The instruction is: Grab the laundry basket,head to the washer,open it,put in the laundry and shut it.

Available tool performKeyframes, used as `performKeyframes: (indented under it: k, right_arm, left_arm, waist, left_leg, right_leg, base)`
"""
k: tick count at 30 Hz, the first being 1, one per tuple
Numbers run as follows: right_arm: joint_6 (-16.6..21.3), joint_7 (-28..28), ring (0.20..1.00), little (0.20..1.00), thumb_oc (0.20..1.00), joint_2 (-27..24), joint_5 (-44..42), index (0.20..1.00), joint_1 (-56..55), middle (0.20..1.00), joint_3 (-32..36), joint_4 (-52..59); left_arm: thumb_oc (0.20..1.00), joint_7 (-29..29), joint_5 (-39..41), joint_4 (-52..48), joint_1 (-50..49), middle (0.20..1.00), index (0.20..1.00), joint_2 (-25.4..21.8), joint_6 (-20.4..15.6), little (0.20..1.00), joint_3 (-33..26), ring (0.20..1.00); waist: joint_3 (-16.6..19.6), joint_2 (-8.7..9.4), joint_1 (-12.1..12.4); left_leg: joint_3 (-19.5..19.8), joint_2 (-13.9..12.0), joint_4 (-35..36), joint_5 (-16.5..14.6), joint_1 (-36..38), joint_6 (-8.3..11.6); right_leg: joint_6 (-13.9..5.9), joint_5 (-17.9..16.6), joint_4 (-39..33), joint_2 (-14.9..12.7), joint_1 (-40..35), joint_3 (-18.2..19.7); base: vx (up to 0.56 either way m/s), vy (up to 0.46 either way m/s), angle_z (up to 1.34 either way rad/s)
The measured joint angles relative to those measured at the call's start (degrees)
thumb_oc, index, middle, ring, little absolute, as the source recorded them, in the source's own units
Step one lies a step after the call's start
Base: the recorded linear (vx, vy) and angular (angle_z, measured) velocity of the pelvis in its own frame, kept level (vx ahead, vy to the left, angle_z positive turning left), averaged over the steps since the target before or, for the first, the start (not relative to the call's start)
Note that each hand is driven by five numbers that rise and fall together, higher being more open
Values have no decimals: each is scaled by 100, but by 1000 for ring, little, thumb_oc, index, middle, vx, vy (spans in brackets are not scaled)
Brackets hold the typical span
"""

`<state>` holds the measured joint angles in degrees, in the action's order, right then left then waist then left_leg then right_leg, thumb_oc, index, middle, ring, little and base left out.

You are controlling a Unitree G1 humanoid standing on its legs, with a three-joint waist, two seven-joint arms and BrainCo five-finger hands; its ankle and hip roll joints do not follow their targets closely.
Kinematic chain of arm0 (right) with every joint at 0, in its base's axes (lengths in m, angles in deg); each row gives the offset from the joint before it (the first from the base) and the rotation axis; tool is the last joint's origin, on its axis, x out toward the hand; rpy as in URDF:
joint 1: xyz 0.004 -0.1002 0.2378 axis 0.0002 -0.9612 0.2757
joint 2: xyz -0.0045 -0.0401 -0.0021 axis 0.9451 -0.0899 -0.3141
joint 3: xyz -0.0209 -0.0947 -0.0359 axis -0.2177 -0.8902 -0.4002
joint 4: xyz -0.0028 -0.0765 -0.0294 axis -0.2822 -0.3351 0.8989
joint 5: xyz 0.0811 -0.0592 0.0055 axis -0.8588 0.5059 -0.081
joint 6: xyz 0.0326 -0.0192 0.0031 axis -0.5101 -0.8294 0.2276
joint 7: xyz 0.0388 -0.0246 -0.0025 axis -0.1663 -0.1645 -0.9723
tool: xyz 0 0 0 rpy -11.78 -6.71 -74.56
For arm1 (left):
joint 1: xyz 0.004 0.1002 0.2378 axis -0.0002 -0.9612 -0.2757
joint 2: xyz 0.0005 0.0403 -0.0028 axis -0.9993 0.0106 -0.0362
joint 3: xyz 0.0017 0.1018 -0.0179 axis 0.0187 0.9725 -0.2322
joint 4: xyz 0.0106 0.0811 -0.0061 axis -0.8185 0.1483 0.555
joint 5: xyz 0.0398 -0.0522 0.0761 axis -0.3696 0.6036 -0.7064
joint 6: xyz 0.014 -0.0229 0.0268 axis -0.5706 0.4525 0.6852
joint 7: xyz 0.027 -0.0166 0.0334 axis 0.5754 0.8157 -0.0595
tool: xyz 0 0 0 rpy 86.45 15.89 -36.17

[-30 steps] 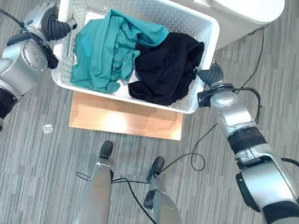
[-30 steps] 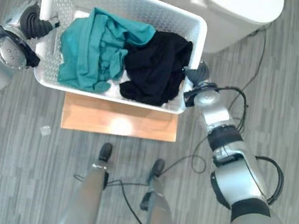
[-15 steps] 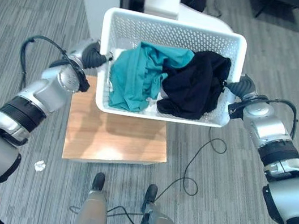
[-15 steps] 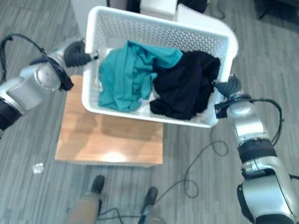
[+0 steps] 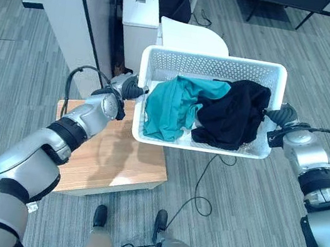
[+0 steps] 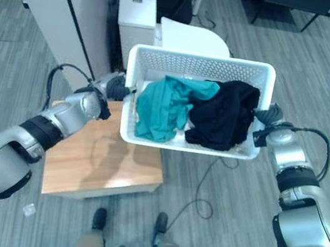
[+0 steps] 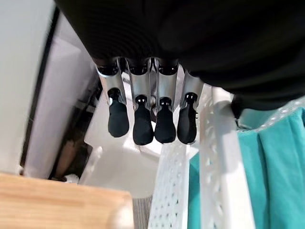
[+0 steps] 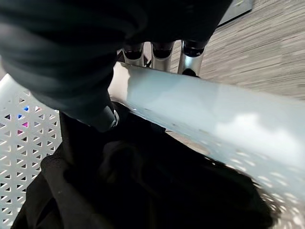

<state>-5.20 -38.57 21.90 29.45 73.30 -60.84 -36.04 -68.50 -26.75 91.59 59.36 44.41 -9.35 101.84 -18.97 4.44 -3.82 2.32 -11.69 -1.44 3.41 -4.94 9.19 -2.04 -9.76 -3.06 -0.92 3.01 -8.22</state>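
- Above the wooden platform (image 5: 108, 161), a white perforated laundry basket (image 5: 213, 65) is held in the air between both hands.
- Teal cloth (image 5: 177, 106) and black cloth (image 5: 236, 113) are heaped inside.
- The left rim is pinched by the left hand (image 7: 157, 114), thumb inside.
- The right rim is clamped by the right hand (image 8: 95, 102).

Low wooden platform (image 5: 113, 165) on carpet (image 5: 21, 74)

right hand (image 5: 285, 113) fingers (image 8: 191, 56) behind basket (image 5: 214, 66) rim
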Motion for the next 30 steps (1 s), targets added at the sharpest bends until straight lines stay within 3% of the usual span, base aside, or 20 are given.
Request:
performKeyframes:
  k: [4,6,8,9,10,12,14,15,16,18,19,20,21,22,23,24,26,27,29,30]
  right_arm:
    - [1,9,200,200,200,90,-117,200,16,200,-96,-175]
    - [1,8,200,200,200,209,-125,200,87,200,-217,-304]
    - [27,9,200,200,200,441,-199,200,134,200,-303,-713]
    - [12,-5,200,200,200,480,-220,200,113,200,-322,-786]
    - [9,-17,200,200,200,481,-223,200,4,200,-341,-780]
    - [-29,13,200,200,200,556,-225,200,-45,200,-317,-864]
    - [-49,21,200,200,200,867,-220,200,-98,200,-351,-955]
    - [-61,32,200,200,200,1081,-212,200,-180,200,-362,-1058]
    - [-75,43,200,200,200,1181,-213,200,-120,200,-334,-1232]
    - [-106,11,200,200,200,1346,-214,200,-221,200,-368,-1332]
    - [-140,18,200,200,200,1418,-217,200,-212,200,-475,-1441]
    - [-186,29,200,200,200,1490,-220,200,-252,200,-541,-1452]
    - [-201,-4,200,200,200,1432,-220,200,-264,200,-427,-1394]
    - [-201,-19,200,200,200,1414,-220,200,-311,200,-358,-1337]
    - [-214,15,200,200,200,1494,-219,200,-391,200,-557,-1295]
    - [-222,-11,200,200,200,1530,-233,200,-431,200,-578,-1265]
    - [-218,-91,200,200,200,1549,-221,200,-459,200,-411,-1229]
    - [-210,-104,200,200,200,1463,-220,200,-396,200,-440,-1223]
    - [-207,-109,200,200,200,1422,-224,200,-293,200,-435,-1221]
    - [-204,-105,200,200,200,1443,-225,200,-228,200,-426,-1221]
  left_arm:
    - [200,-8,0,66,7,200,200,41,0,200,13,200]
    - [200,-11,3,288,21,200,200,74,-1,200,127,200]
    - [200,-14,5,513,43,200,200,76,-16,200,340,200]
    - [200,-4,6,513,38,200,200,104,-13,200,392,200]
    - [200,-4,4,516,59,200,200,124,-19,200,371,200]
    - [200,-46,0,645,190,200,200,188,-32,200,392,200]
    - [200,-100,-2,1060,164,200,200,376,-39,200,451,200]
    - [200,-152,-4,1424,103,200,200,531,-17,200,516,200]
    - [200,-189,-4,1563,66,200,200,544,16,200,598,200]
    - [200,-156,-34,1680,128,200,200,592,17,200,618,200]
    - [200,-188,-56,1641,144,200,200,586,17,200,603,200]
    - [200,-204,-64,1666,220,200,200,542,46,200,647,200]
    - [200,-179,-68,1667,260,200,200,507,90,200,720,200]
    - [200,-172,-70,1649,261,200,200,505,88,200,713,200]
    - [200,-107,-70,1555,189,200,200,471,110,200,606,200]
    - [200,-101,-78,1568,189,200,200,389,113,200,598,200]
    - [200,-104,-118,1571,188,200,200,329,110,200,653,200]
    - [200,-104,-180,1542,299,200,200,361,108,200,637,200]
    - [200,-133,-210,1568,412,200,200,362,105,200,622,200]
    - [200,-148,-215,1607,453,200,200,328,111,200,635,200]
  waist:
    - [3,-2,16]
    - [3,-9,137]
    - [18,32,290]
    - [44,-27,504]
    - [175,-254,341]
    - [210,-216,150]
    - [335,-38,186]
    - [447,34,100]
    - [481,39,209]
    - [543,-41,104]
    - [570,-26,-10]
    - [548,2,-15]
    - [535,-146,133]
    - [511,-182,208]
    - [510,-263,102]
    - [515,-230,188]
    - [532,-224,494]
    - [537,-263,472]
    - [544,-249,543]
    - [573,-199,778]
  left_leg:
    - [68,-59,-175,-43,-31,19]
    - [602,22,-595,-263,-121,-31]
    - [2399,606,-1306,-903,-211,-262]
    - [2708,755,-1277,-1001,-71,-296]
    - [2687,762,-1435,-1255,-216,-113]
    - [2686,948,-1709,-1532,-248,-53]
    - [2214,1255,-2162,-1695,-310,-280]
    - [1933,1681,-2484,-1863,-353,-592]
    - [1818,2013,-2591,-1871,-335,-962]
    - [1388,2132,-2635,-1774,-505,-1110]
    - [1309,2317,-2991,-1854,-735,-1279]
    - [902,2283,-3272,-1757,-1065,-1407]
    - [442,1933,-3111,-1836,-1105,-1341]
    - [396,1920,-3050,-1756,-1134,-1293]
    - [-7,1668,-2739,-1540,-1125,-1598]
    - [-242,1534,-2536,-1458,-1029,-1593]
    - [-509,1443,-2128,-1286,-781,-1536]
    - [-670,1425,-1884,-1080,-751,-1610]
    - [-934,1365,-1550,-849,-727,-1582]
    - [-1242,1299,-1259,-718,-605,-1532]
  right_leg:
    - [171,-9,48,105,100,237]
    - [194,-25,106,99,184,552]
    - [200,27,317,55,302,1159]
    - [314,108,361,73,342,1443]
    - [193,142,366,142,385,1479]
    - [-94,79,452,43,467,1720]
    - [-537,-57,536,-152,650,2353]
    - [-412,141,506,-310,753,2732]
    - [-504,147,455,-452,795,3037]
    - [-525,537,698,-676,1108,2919]
    - [-322,788,725,-705,1156,2857]
    - [-110,1239,525,-974,1408,2366]
    - [-244,1143,922,-1052,1748,1608]
    - [-355,1076,1141,-1123,1903,1374]
    - [-455,1102,1871,-1174,1911,838]
    - [-441,1282,2560,-1217,1880,394]
    - [-481,1599,3289,-1195,1609,296]
    - [-679,1769,3137,-1238,1081,301]
    - [-694,1773,2538,-1257,495,245]
    - [-723,1722,1846,-1316,109,15]
  base:
    - [-88,66,-32]
    - [-83,242,-78]
    - [17,105,-109]
    - [-27,337,-136]
    - [-26,336,-95]
    - [-90,452,-44]
    - [-165,456,-114]
    - [-189,424,-134]
    - [-208,351,-151]
    - [-182,195,-110]
    - [-271,205,-125]
    - [-257,204,-134]
    - [-253,179,-155]
    - [-315,219,-128]
    - [-322,219,-120]
    - [-228,125,-160]
    - [-125,32,-138]
    - [-118,-15,-95]
    - [-90,-51,-89]
    - [-86,-72,-96]
